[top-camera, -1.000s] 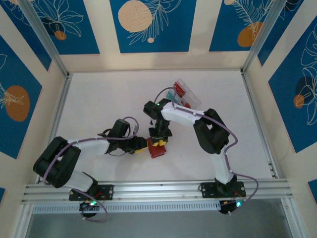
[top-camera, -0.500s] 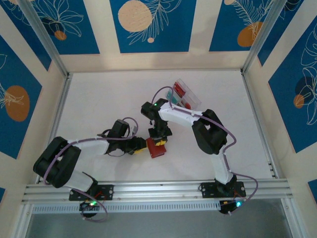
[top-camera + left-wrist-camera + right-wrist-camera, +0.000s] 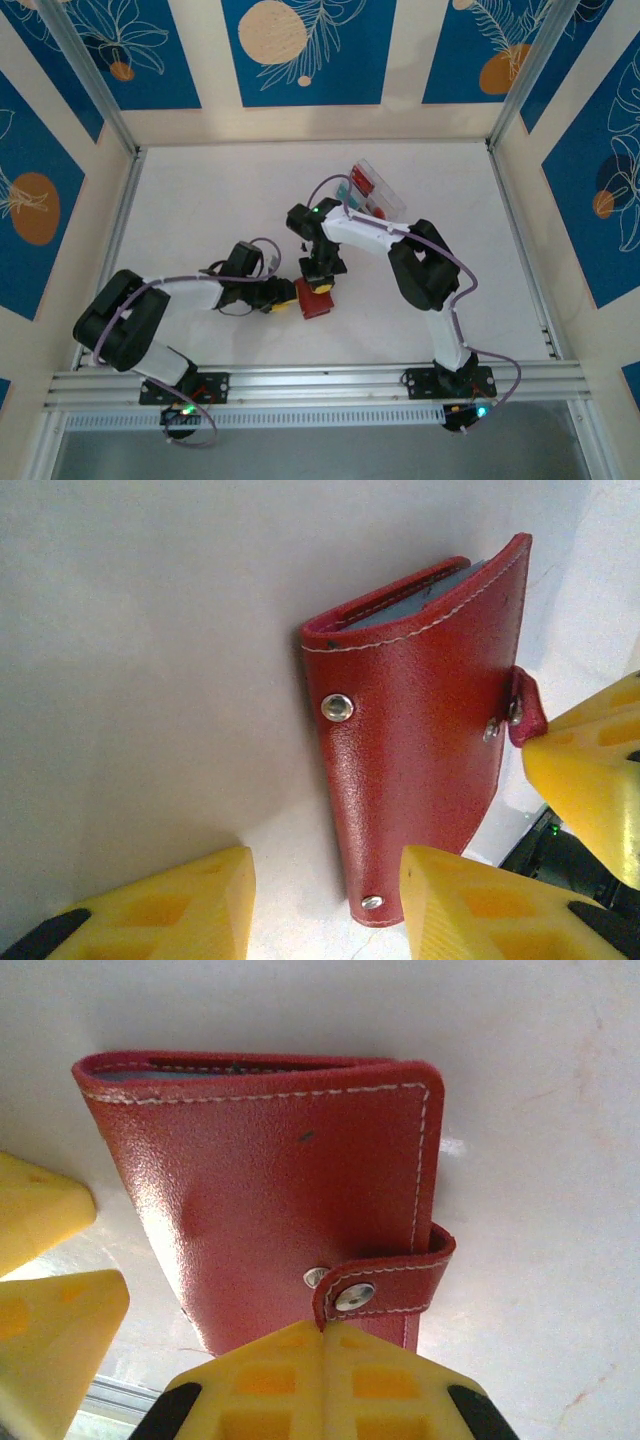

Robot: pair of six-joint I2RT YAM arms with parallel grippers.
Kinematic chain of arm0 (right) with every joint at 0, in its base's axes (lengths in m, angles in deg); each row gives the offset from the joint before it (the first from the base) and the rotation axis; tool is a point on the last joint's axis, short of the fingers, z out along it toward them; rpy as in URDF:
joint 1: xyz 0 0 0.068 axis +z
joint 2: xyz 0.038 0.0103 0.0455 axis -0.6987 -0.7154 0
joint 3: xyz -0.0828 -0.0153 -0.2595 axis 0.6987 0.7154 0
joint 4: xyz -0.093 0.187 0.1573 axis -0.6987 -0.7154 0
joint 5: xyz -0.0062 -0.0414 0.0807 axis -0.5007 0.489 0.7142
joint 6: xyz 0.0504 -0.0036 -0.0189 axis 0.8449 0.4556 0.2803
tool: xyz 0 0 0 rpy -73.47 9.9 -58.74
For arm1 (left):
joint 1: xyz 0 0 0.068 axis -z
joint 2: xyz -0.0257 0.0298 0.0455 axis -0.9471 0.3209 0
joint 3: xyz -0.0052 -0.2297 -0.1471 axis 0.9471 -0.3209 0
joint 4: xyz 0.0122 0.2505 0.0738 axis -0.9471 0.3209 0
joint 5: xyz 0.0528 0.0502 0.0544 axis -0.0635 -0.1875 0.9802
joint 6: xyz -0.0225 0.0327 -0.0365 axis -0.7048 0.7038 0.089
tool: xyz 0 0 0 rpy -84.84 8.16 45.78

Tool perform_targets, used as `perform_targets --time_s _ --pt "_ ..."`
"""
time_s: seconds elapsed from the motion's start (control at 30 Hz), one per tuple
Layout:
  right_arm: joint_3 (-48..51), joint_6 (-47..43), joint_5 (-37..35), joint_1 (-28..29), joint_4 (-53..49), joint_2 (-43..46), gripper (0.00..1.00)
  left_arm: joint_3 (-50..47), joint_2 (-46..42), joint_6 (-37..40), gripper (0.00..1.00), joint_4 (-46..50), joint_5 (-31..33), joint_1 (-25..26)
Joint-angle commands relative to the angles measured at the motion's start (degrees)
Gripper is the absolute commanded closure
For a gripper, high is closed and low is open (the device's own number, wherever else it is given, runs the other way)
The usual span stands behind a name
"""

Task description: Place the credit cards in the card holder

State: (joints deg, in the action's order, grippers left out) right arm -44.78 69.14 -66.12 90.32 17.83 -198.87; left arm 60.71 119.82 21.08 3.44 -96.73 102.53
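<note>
Item: small red leather-look folding card holder [image 3: 318,298], lying folded shut at the white table's [image 3: 200,220] centre, with bluish edges showing inside.
Item: clear plastic compartment box [image 3: 372,190], sitting at its 1 o'clock and holding red and teal credit cards [image 3: 362,184].
My right claw [image 3: 322,1345] is touching the snap tab [image 3: 385,1280], fingertips fully closed.
My left claw [image 3: 325,870] is standing part-open at 9 o'clock, gripping nothing, one finger just beside the holder's corner.

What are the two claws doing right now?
Left gripper: open, beside the wallet, not gripping it.
Right gripper: shut, tips at the wallet's tab.
</note>
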Motion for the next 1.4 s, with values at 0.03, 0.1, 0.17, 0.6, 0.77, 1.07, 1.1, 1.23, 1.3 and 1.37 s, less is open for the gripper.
perform_targets --time_s 0.03,0.1,0.17,0.6,0.77,1.07,1.1,1.23,1.3,1.37 --pt "1.2 -1.2 6.0 -1.2 0.9 2.1 1.0 2.4 2.9 1.2 0.58 -2.1 -1.6 0.5" --pt "1.2 -1.4 6.1 -1.3 0.7 2.0 1.0 2.8 3.9 1.2 0.58 -2.6 -1.7 0.7" --pt "1.4 -1.5 6.9 -1.4 0.8 1.9 1.0 3.1 4.9 1.2 0.58 -3.1 -1.7 0.9" --pt "3.4 -1.9 11.0 -2.4 2.6 1.6 1.0 3.9 9.6 -0.2 0.59 -7.3 -2.2 2.7" --pt "4.2 -1.4 12.9 -3.0 3.8 1.7 1.0 4.0 11.1 -1.1 0.59 -9.2 -2.3 3.5" --pt "5.5 -0.5 15.9 -4.1 5.6 2.1 1.0 3.7 12.5 -2.3 0.6 -11.5 -2.3 4.8" --pt "5.7 -0.4 16.5 -4.3 5.9 2.4 1.0 3.6 12.6 -2.4 0.6 -11.7 -2.2 4.8" --pt "6.7 0.0 18.1 -5.1 6.9 3.1 1.0 3.3 12.8 -2.7 0.6 -12.4 -2.3 4.8" --pt "7.5 0.4 19.2 -5.5 7.6 3.7 1.0 3.3 12.7 -2.7 0.6 -12.4 -2.2 4.9" --pt "8.1 0.5 20.1 -5.9 8.1 4.2 1.0 3.2 12.9 -2.8 0.6 -12.6 -2.2 4.8"
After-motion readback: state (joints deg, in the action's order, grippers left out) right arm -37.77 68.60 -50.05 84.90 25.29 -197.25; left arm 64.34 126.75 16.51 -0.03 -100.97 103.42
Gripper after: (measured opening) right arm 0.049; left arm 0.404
